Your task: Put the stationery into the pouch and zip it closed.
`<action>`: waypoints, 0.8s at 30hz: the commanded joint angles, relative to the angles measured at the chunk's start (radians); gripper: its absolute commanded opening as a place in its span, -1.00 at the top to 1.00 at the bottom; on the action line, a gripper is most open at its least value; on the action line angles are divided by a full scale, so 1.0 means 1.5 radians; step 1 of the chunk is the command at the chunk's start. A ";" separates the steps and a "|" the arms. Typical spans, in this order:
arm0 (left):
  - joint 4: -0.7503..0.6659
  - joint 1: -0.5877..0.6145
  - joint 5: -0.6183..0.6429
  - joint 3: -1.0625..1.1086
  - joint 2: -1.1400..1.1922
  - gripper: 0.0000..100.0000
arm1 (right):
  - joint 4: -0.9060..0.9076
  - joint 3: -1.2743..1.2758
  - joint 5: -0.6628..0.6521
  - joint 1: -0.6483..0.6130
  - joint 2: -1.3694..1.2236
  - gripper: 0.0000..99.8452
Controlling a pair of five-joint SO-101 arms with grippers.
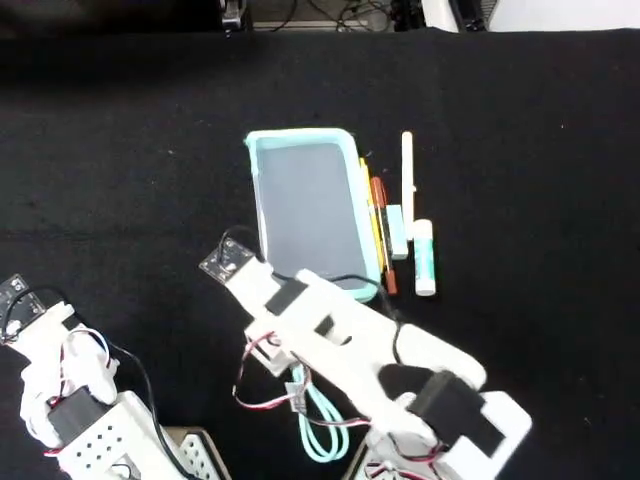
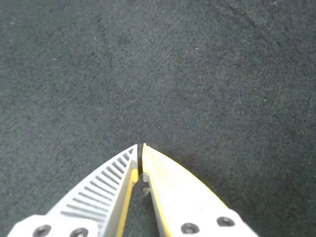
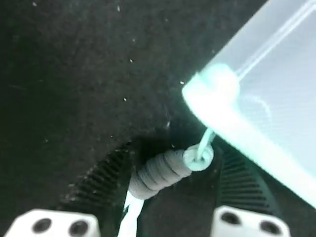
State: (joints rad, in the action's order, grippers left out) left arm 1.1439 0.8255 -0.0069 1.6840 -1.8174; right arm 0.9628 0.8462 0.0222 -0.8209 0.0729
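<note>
Opening step: stationery (image 1: 400, 230) lies just beside the pouch (image 1: 310, 205), none inside. Right gripper (image 3: 175, 155) sits at the pouch's near corner, jaws apart, straddling the zip pull (image 3: 160, 173). Left gripper (image 2: 140, 146) is closed and empty. Next: clamp the pull, draw along the edge.

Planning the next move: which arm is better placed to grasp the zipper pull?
Right. The right tool is around the pull at the pouch corner; the left tool is over bare table.
</note>
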 commanded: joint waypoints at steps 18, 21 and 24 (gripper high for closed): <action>-0.006 0.006 0.006 0.010 -0.002 0.93 | 0.015 -0.017 -0.008 -0.004 -0.049 0.87; -0.006 0.006 0.006 0.010 -0.002 0.93 | 0.015 -0.015 -0.009 -0.004 -0.042 0.91; -0.006 0.006 0.007 0.010 -0.002 0.93 | 0.011 -0.015 -0.009 -0.007 -0.042 0.96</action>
State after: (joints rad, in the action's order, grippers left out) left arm 1.1439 0.8255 -0.0069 1.6840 -1.8174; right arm 0.9751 0.8155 0.0192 -0.8040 0.0483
